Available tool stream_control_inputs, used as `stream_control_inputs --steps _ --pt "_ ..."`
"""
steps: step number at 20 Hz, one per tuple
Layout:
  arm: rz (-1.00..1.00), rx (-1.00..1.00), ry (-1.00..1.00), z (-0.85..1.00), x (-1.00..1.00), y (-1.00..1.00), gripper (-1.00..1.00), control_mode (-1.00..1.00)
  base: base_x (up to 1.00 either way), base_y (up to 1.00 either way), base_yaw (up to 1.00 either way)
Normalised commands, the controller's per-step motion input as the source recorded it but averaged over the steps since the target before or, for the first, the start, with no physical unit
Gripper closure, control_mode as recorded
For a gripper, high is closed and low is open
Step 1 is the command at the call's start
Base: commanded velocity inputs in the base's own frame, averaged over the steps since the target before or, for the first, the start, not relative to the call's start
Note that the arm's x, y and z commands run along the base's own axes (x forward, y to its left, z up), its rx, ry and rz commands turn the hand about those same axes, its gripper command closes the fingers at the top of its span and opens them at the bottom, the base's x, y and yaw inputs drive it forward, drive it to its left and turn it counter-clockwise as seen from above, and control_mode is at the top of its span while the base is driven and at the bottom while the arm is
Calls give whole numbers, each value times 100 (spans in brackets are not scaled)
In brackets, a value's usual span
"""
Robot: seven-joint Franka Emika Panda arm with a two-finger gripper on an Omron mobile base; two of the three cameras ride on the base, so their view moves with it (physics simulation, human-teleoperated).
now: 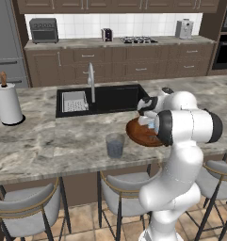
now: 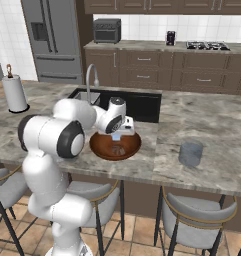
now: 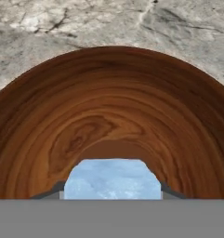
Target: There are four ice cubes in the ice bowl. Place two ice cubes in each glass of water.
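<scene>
Pale blue-white ice cube (image 3: 112,179) is being held just above the reddish-brown ice bowl (image 3: 108,107) (grain swirling), clamped by the tool (image 2: 123,131); a glass (image 1: 115,145) is standing nearby on the worktop (image 1: 39,141).

The ice bowl (image 3: 108,107) is reddish-brown wood with dark swirling grain rings. The ice cube (image 3: 112,179) above it is pale blue-white and mottled. The tabletop (image 1: 49,141) is grey marble with darker veins. One glass of water (image 1: 115,145) is clear grey-blue, as is the other glass (image 2: 190,152). The paper-towel roll (image 1: 8,104) is white, the sink (image 1: 110,99) black, the cabinets (image 1: 124,66) dark brown.
</scene>
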Motion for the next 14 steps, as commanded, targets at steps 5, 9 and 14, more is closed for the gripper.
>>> stream_control_inputs --steps 5,9,14 --pt "0 4 0 63 0 4 100 -100 0 0 0" --pt "0 3 0 65 -13 17 100 -100 0 0 0" --pt "0 1 0 54 -30 37 100 -100 0 0 0"
